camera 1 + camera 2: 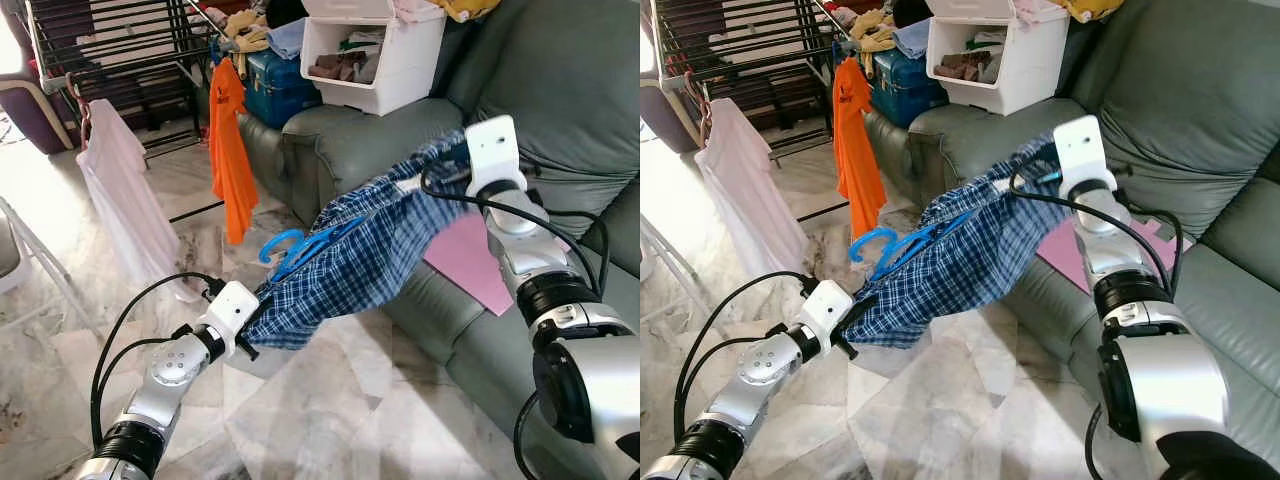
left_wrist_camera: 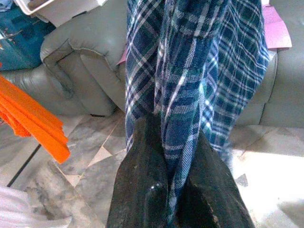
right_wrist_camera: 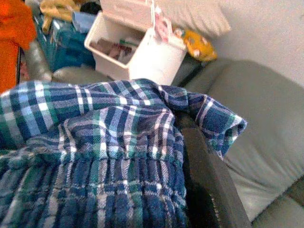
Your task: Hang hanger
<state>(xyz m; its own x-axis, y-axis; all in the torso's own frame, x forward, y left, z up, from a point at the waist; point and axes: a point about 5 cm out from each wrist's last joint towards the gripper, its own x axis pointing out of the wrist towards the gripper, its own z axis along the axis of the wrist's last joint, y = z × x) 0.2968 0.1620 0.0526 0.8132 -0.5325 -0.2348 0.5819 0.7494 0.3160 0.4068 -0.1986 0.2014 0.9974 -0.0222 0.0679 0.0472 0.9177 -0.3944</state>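
A blue plaid garment is stretched in the air between my two grippers, in front of the grey sofa. A blue plastic hanger lies on the cloth, its hook sticking out on the left side. My left gripper is shut on the garment's lower edge; its black fingers pinch the plaid cloth. My right gripper holds the upper end above the sofa seat, one black finger under the cloth, the rest covered.
A black drying rack stands at the back left with a pink shirt and an orange shirt hanging. A white bin of clothes sits on the sofa arm. A pink sheet lies on the seat. Marble floor below.
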